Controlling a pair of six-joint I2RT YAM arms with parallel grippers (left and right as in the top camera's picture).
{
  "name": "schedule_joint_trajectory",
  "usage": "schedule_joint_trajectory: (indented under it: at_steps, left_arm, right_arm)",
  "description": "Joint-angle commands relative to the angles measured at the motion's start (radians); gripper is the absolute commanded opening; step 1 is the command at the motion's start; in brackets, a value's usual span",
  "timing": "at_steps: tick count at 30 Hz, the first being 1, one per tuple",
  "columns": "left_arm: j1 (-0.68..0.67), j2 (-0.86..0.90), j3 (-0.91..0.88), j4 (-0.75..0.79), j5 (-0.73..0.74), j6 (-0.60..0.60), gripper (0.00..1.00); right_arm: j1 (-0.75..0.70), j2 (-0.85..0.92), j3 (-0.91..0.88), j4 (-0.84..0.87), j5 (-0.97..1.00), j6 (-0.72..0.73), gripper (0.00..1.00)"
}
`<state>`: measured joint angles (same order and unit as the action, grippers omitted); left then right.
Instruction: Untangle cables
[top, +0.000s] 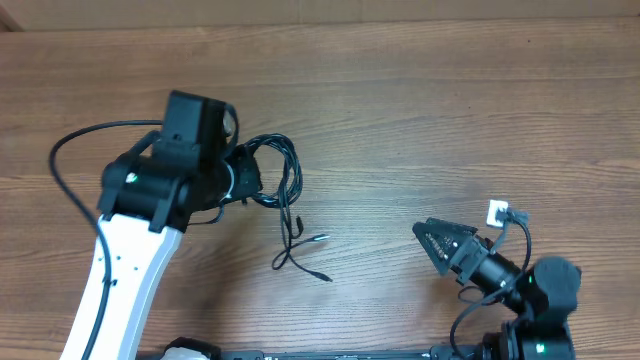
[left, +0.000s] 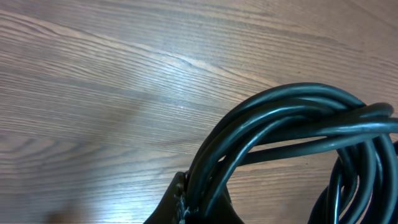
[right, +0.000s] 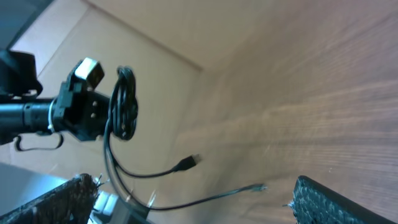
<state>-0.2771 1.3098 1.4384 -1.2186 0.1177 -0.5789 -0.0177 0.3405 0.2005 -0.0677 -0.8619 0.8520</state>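
The cables (top: 283, 180) are thin black cords bunched in a loop, with loose ends trailing toward the table's front. One end has a silver plug (top: 321, 238), another a black plug (top: 324, 277). My left gripper (top: 240, 182) is shut on the loop's left side. In the left wrist view the bundled cables (left: 292, 115) arch out from between the fingers (left: 199, 202). My right gripper (top: 428, 245) is open and empty, well to the right of the cables. In the right wrist view the loop (right: 125, 102) hangs from the left gripper, and both plugs (right: 188, 163) (right: 255, 186) lie beyond my open fingers (right: 205, 208).
A wooden table (top: 450, 120) fills the scene. The left arm's thicker black wire (top: 75, 150) arcs out to the left. A small white tag (top: 497, 212) sits on the right arm's wiring. A light cardboard wall (top: 320, 12) runs along the far edge.
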Motion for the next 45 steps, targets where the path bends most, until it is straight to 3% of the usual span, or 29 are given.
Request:
schedule_joint_trajectory:
  at_steps: [1, 4, 7, 12, 19, 23, 29, 31, 37, 38, 39, 45]
  left_arm:
    - [-0.032, 0.059, -0.003, 0.015, 0.014, -0.054, 0.04]
    - [-0.047, 0.097, -0.003, 0.019, 0.015, -0.058, 0.04]
    - [-0.051, 0.119, -0.003, 0.022, 0.018, -0.116, 0.04]
    - [-0.051, 0.124, -0.003, 0.049, 0.070, -0.185, 0.04]
    - [-0.051, 0.125, -0.003, 0.060, 0.135, -0.184, 0.04]
    - [-0.051, 0.125, -0.003, 0.044, 0.146, -0.185, 0.04]
    - [-0.081, 0.125, -0.003, 0.039, 0.146, -0.186, 0.04]
    - [-0.096, 0.125, -0.003, 0.042, 0.146, -0.187, 0.04]
    - [-0.116, 0.125, -0.003, 0.038, 0.080, -0.184, 0.04]
    - [-0.116, 0.125, -0.003, 0.036, 0.048, -0.184, 0.04]
    - [-0.116, 0.125, -0.003, 0.035, 0.012, -0.184, 0.04]
    - [-0.117, 0.125, -0.003, 0.018, -0.175, -0.135, 0.04]
  right_arm:
    - [0.006, 0.169, 0.121, 0.007, -0.103, -0.069, 0.99]
    - [0.006, 0.322, 0.213, 0.041, -0.208, -0.124, 0.99]
    - [0.023, 0.418, 0.227, 0.213, -0.290, -0.071, 1.00]
    - [0.157, 0.553, 0.227, 0.417, -0.277, -0.077, 0.99]
    - [0.459, 0.711, 0.227, 0.486, 0.005, -0.248, 0.89]
    - [0.599, 0.762, 0.227, 0.510, 0.238, -0.271, 0.85]
    - [0.744, 0.793, 0.227, 0.561, 0.430, -0.308, 0.77]
    - [0.773, 0.796, 0.227, 0.554, 0.459, -0.317, 0.66]
    - [0.805, 0.796, 0.227, 0.531, 0.455, -0.309, 0.13]
    - [0.805, 0.796, 0.227, 0.531, 0.447, -0.284, 0.08]
    - [0.805, 0.796, 0.227, 0.532, 0.438, -0.254, 0.04]
    - [0.801, 0.777, 0.227, 0.549, 0.306, -0.011, 0.04]
